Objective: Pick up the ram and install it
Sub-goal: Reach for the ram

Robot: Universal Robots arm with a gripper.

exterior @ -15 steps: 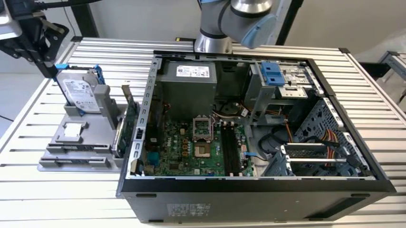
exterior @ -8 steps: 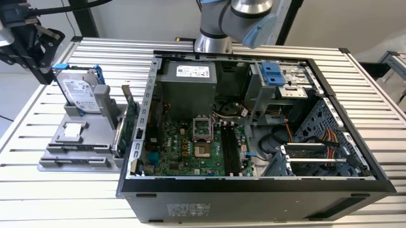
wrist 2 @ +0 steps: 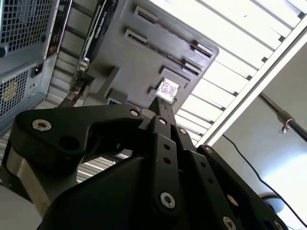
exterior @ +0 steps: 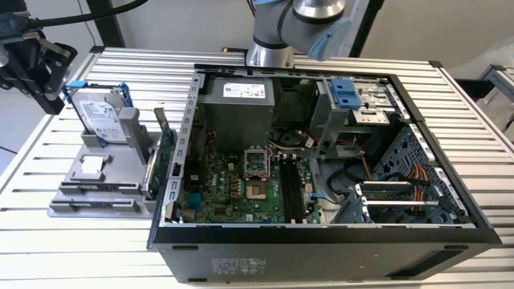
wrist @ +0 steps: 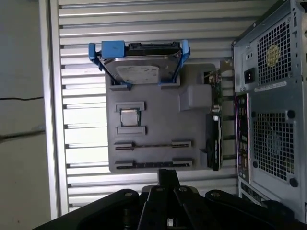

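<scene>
Gripper hangs near grey holder; its hard drive bears a white label

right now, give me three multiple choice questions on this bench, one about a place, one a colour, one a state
1. Where is the hard drive?
A) in a cardboard box
B) upright in the grey holder
C) flat on the table

2. What colour is the frame around it?
A) red
B) blue
C) yellow

3. The computer case is:
A) open
B) closed
C) wrapped in plastic

Answers:
1 B, it stands on edge in a slot of the holder.
2 B, blue rails clasp its sides.
3 A, the motherboard shows inside.
</scene>
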